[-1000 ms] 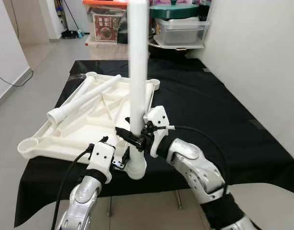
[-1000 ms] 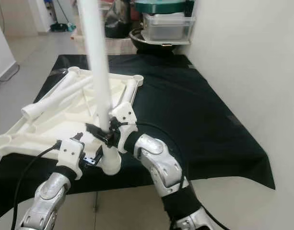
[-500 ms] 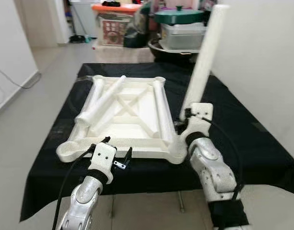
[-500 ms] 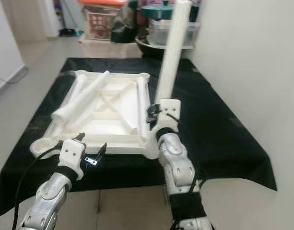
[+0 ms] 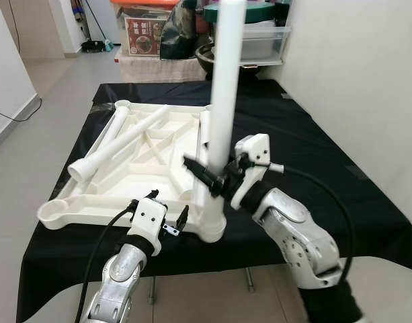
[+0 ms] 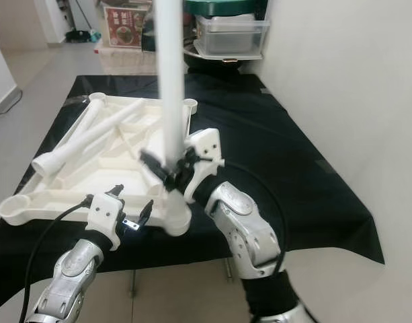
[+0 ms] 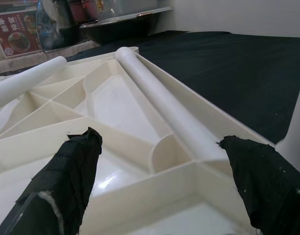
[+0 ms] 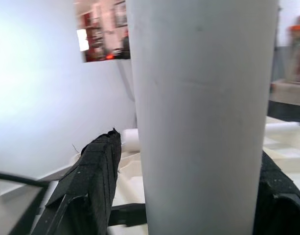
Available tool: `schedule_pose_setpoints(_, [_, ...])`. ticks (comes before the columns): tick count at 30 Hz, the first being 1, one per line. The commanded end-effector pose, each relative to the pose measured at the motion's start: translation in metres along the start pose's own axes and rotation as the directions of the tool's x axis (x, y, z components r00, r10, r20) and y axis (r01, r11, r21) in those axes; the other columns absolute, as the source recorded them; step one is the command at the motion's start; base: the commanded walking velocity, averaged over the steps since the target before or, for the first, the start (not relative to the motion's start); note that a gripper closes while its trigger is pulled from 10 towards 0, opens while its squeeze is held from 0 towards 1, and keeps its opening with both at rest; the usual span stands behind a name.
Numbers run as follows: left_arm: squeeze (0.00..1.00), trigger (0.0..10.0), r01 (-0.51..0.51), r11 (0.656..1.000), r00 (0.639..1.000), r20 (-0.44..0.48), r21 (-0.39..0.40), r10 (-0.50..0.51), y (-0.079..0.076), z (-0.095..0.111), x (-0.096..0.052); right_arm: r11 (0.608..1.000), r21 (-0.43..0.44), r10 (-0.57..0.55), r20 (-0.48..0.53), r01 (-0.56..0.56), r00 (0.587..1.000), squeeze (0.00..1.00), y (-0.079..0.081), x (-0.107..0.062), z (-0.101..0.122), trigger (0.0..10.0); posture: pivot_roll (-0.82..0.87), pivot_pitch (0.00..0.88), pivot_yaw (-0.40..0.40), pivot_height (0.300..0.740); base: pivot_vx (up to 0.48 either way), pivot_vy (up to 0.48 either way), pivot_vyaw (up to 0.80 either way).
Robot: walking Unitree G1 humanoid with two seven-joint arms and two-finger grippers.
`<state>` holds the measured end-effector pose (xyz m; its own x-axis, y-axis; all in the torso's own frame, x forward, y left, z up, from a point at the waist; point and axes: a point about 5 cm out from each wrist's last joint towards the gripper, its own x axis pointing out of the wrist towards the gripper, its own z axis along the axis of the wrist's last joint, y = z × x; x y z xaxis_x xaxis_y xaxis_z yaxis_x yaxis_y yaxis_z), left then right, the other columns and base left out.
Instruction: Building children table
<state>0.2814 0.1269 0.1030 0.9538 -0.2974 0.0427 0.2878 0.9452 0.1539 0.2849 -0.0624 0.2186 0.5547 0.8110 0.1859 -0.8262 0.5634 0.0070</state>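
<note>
- The long white plastic tube leg (image 5: 222, 101) stands nearly upright, its foot in the round corner socket (image 5: 211, 229) at the near right corner of the upturned white plastic tabletop (image 5: 135, 165), which lies on the black-draped surface (image 5: 313, 161)
- The right gripper (image 5: 212, 180) has its black fingers pinching the leg low on its shaft, just above the socket; in the right wrist view the tube sits between the two fingers (image 8: 91, 186)
- Whether the leg is fully seated cannot be told; if it is only resting in the rim, letting go could tip the tall tube toward the wall or onto the tabletop
- The grip is low on a long tube, so a small wrist twist would swing the top widely and could lever the leg out of the socket or lift that corner
- That corner lies at the near edge of the surface, so a downward push could slide or tilt the tabletop off it, as nothing visibly pins it
- The left gripper (image 5: 167, 214) hovers just beside the near rim with fingers spread, touching nothing, so it gives no bracing
- Loose white plastic tube legs (image 5: 121, 138) lie across the ribbed underside and could roll if the tabletop jolts
</note>
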Motion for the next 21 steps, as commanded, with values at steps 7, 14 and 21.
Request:
schedule_pose_setpoints(7, [0.00, 10.0, -0.005, 1.000, 1.000, -0.002, 0.000, 0.005, 0.001, -0.001, 0.001, 0.997, -0.061, 0.033, -0.140, -0.041, 0.990, 0.00, 0.001, 0.006, -0.026, 1.6, 0.02, 0.000, -0.067, 0.740, 0.000, 0.000, 0.00])
schedule_pose_setpoints(14, [0.00, 10.0, -0.006, 1.000, 1.000, -0.001, -0.003, 0.006, 0.000, -0.002, -0.001, 0.705, -0.068, -0.699, -0.239, 0.706, 0.674, 0.00, -0.073, -0.014, -0.050, 0.0, 0.01, 0.000, -0.053, 0.740, 0.000, 0.000, 0.00])
schedule_pose_setpoints(21, [0.00, 10.0, 0.000, 1.000, 1.000, 0.000, -0.003, 0.000, 0.000, -0.002, 0.001, 0.439, -0.073, -0.885, -0.208, 0.896, 0.416, 0.00, -0.082, -0.048, -0.053, 0.0, 0.00, 0.000, -0.044, 0.740, 0.000, 0.000, 0.00])
